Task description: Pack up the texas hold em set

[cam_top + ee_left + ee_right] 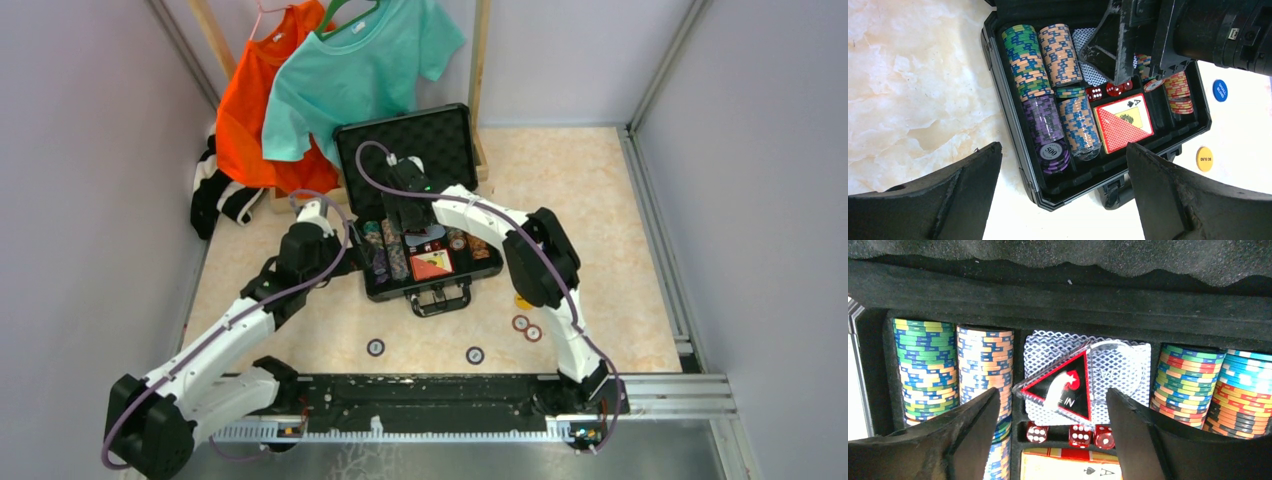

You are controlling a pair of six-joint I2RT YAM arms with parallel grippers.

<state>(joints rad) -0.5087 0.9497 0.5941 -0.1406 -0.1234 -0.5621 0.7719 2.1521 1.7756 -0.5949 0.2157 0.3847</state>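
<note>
The black briefcase (372,283) lies open mid-table, its foam-lined lid (405,140) up at the back and its handle (441,298) in front. Inside are rows of multicoloured poker chips (1027,60), a red-orange card box (1123,123), red dice (1079,435), a blue-backed deck (1120,371) and a black-and-red triangular "all in" marker (1060,390). My right gripper (1048,432) is open and empty just above the marker and dice. My left gripper (1063,192) is open and empty over the case's front left corner. Blue (1219,90) and yellow (1204,158) buttons lie right of the case.
Loose chips lie on the table in front of the case (375,347), (475,355) and to its right (521,323), (533,333). Orange (250,110) and teal (350,70) shirts hang behind the case at the back left. Grey walls enclose the table.
</note>
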